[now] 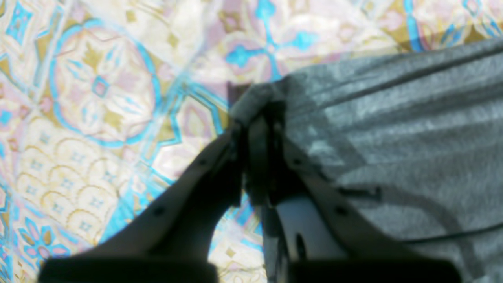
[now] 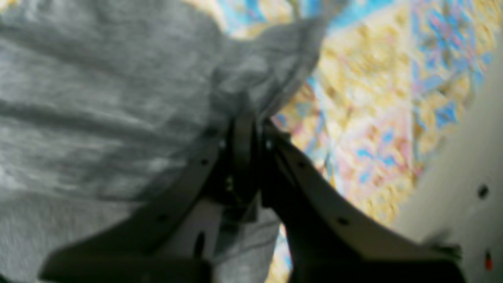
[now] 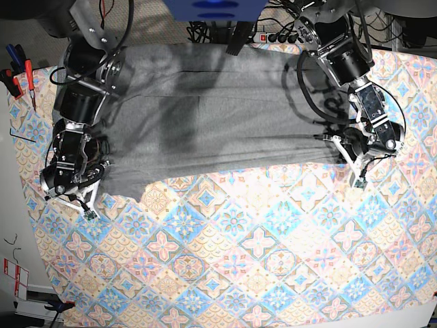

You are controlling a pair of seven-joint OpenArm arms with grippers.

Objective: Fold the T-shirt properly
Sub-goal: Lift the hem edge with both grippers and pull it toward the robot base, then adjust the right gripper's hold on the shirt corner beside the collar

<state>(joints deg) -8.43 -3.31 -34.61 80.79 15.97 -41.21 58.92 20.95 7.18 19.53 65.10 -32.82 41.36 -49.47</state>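
The grey T-shirt (image 3: 218,116) lies spread wide across the far half of the patterned tablecloth (image 3: 259,246). In the left wrist view my left gripper (image 1: 255,114) is shut on a bunched edge of the T-shirt (image 1: 393,129), lifted a little off the cloth. In the base view the left gripper (image 3: 339,152) is at the shirt's right end. In the right wrist view my right gripper (image 2: 243,122) is shut on a gathered corner of the T-shirt (image 2: 98,98). In the base view the right gripper (image 3: 94,196) is at the shirt's near left corner.
Red and blue handled tools (image 3: 19,74) lie past the cloth's far left corner. Cables and a power strip (image 3: 273,37) run along the far edge between the arm bases. The table's white edge (image 3: 13,205) shows on the left.
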